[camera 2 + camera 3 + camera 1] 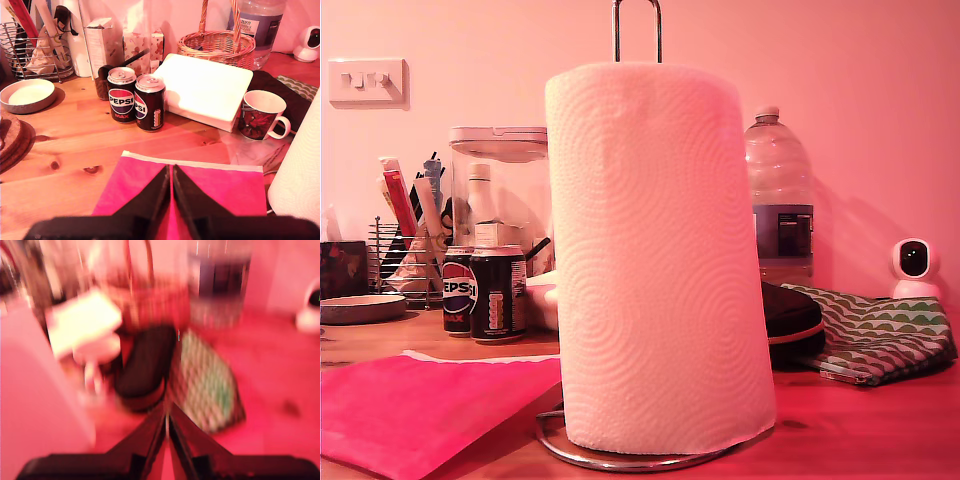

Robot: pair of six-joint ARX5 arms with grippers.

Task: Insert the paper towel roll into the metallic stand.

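**Roll seated on the stand, both grippers clear**

Both grippers hang above the table with nothing between their fingers. My first gripper has its dark jaws pressed together to a thin slit, over a pink sheet. My second gripper, seen through heavy motion blur, also has its jaws closed to a narrow line, over bare tabletop. Neither gripper touches the paper towel roll; the roll appears only at the edge of each wrist view, beside the fingers and apart from them.

The roll stands over the metal stand: the two-rod loop rises out of the roll's top, and the ring base shows under and around its lower edge on the wooden table. The roll leans slightly, its lower part spreading toward the exterior view's right.

The roll is a thick white cylinder, embossed with concentric circles, far taller than the two soda cans behind it at the exterior view's left. The pink sheet lies just beside the base on that same side.
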